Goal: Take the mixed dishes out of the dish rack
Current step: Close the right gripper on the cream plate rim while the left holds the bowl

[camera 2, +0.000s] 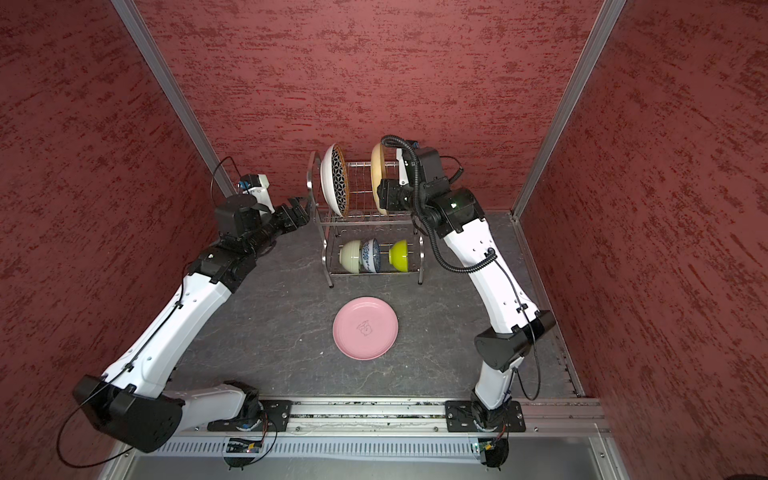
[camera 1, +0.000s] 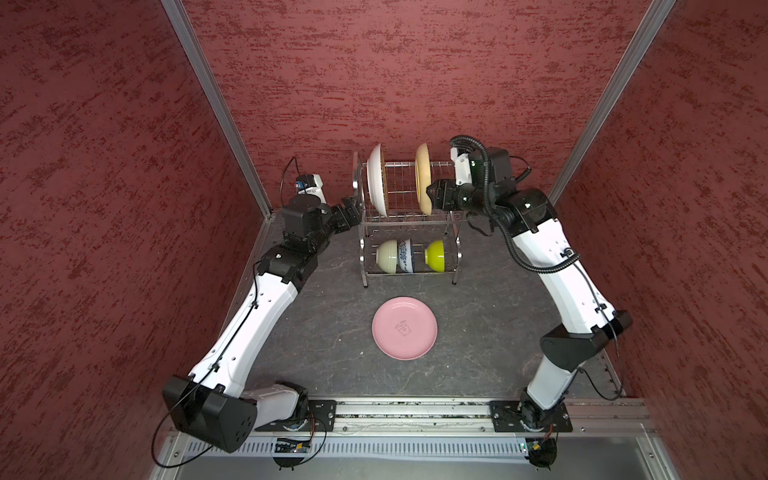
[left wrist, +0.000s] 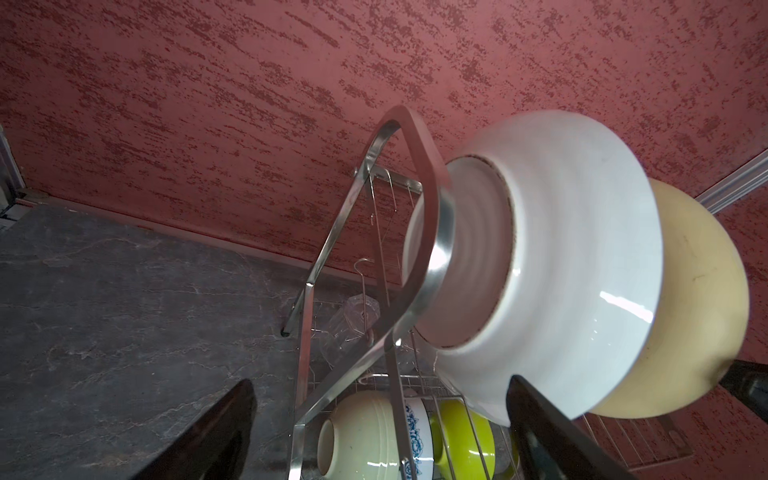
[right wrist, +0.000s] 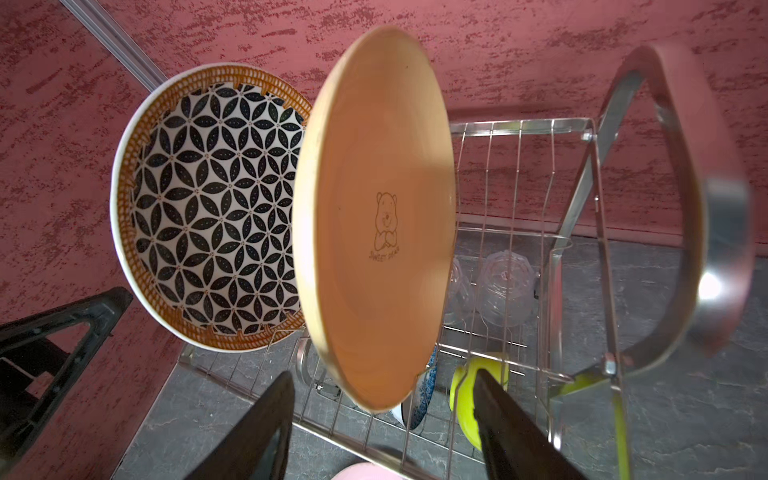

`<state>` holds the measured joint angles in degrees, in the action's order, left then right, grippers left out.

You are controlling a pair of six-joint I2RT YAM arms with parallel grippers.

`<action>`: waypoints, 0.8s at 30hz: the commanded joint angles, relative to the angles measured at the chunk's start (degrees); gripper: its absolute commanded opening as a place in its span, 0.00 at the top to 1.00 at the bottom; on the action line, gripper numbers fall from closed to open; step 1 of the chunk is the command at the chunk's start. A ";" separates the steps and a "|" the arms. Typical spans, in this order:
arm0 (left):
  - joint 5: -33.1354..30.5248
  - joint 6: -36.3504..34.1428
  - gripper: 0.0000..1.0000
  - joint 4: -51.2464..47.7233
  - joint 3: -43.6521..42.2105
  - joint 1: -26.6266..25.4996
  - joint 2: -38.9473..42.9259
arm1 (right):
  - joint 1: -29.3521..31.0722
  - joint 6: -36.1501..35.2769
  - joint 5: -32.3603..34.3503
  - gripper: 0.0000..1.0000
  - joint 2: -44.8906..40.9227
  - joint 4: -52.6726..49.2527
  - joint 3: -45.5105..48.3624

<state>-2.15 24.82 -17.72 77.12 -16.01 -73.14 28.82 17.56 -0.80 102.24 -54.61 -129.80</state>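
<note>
The dish rack (camera 1: 411,225) stands at the back of the table. Its upper tier holds the black-and-white geometric plate (camera 1: 376,180) and the pale yellow plate (camera 1: 423,178), both on edge. Cream-green (camera 1: 387,255), blue-floral (camera 1: 406,255) and lime (camera 1: 435,254) bowls sit in the lower tier. Clear glass tumblers (right wrist: 505,291) hang at the rack's back. The pink plate (camera 1: 404,327) lies flat on the table. My left gripper (camera 1: 353,208) is open beside the rack's left side frame (left wrist: 432,232). My right gripper (right wrist: 382,374) is open, its fingers either side of the yellow plate's (right wrist: 374,216) edge without touching.
The dark stone-look table (camera 1: 332,332) is boxed in by red textured walls on three sides. A metal rail (camera 1: 415,415) carrying both arm bases runs along the front edge. The rack's curved side frame (right wrist: 698,232) rises close to my right gripper.
</note>
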 commanded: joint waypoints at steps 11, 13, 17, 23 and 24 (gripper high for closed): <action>9.45 1.68 0.10 3.13 2.01 3.27 -3.41 | -3.74 -1.30 -9.03 0.33 4.93 1.87 -6.11; 9.75 1.81 0.10 3.81 1.21 3.18 -2.82 | -3.88 -1.30 -10.26 0.35 6.00 1.75 -7.12; 9.64 1.54 0.10 4.85 1.22 3.00 -2.90 | -4.05 -1.30 -11.42 0.40 8.01 0.95 -9.41; 9.91 0.44 0.11 3.72 5.06 1.75 -5.92 | -4.15 -0.62 -12.32 0.50 9.32 1.75 -10.12; 9.25 0.04 0.11 3.44 5.62 1.52 -6.26 | -4.13 -0.51 -12.25 0.52 9.42 1.89 -10.12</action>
<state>7.22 26.13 -15.03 80.58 -13.61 -78.43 25.26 16.80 -12.27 111.22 -53.63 -138.04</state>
